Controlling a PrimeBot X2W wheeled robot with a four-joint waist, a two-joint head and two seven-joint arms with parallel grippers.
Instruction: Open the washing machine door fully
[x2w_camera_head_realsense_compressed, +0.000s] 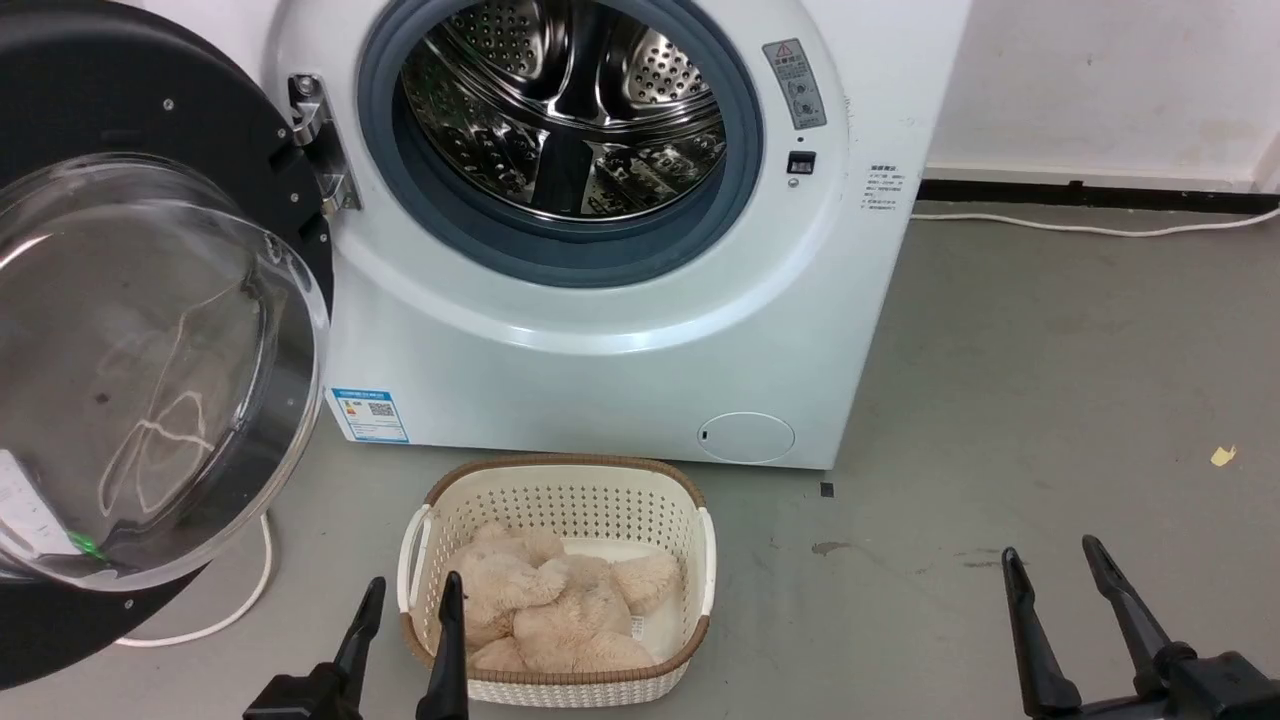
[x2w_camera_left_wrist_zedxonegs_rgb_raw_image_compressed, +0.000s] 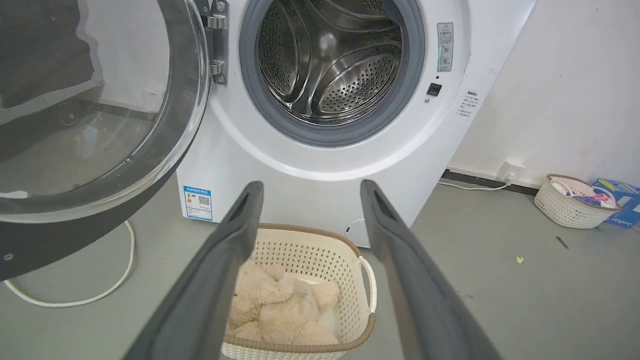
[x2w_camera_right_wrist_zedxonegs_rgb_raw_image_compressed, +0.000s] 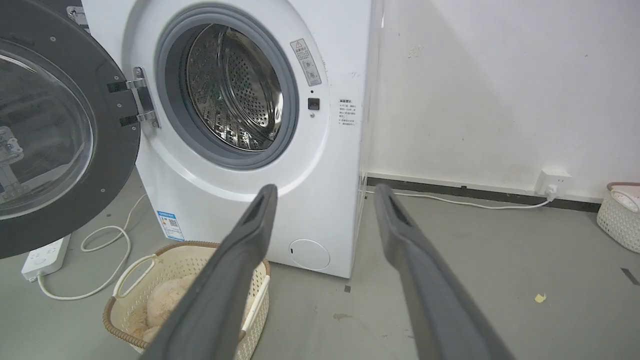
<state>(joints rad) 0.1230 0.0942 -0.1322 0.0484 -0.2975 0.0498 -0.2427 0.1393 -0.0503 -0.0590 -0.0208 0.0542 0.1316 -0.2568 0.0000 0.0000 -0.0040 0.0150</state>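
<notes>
In my head view the washing machine door (x2w_camera_head_realsense_compressed: 140, 370) is cut off by the frame at its 9 o'clock and 12 o'clock edges, so I cannot see its whole black ring. Reflections in its glass bowl blur what lies behind it. The washing machine (x2w_camera_head_realsense_compressed: 600, 370) is cropped along its top. The door stands swung out at 9 o'clock of the steel drum (x2w_camera_head_realsense_compressed: 570, 110), hanging upright from the metal hinge (x2w_camera_head_realsense_compressed: 320, 140). Its inner face and bulging bowl point out toward me; being round, it has no long axis I can name. At 6 o'clock of the machine sits a cream laundry basket (x2w_camera_head_realsense_compressed: 560, 467) holding a beige plush toy (x2w_camera_head_realsense_compressed: 560, 610) whose shape I cannot make out. My left claw (x2w_camera_head_realsense_compressed: 415, 585) hangs at 7 o'clock of the view, its fingers spread and gripping nothing, the tips in front of the basket's near-left corner. My right claw (x2w_camera_head_realsense_compressed: 1050, 552) at 5 o'clock is likewise spread and empty above bare floor (x2w_camera_head_realsense_compressed: 1050, 350). The base of each is cut off at the bottom edge.
</notes>
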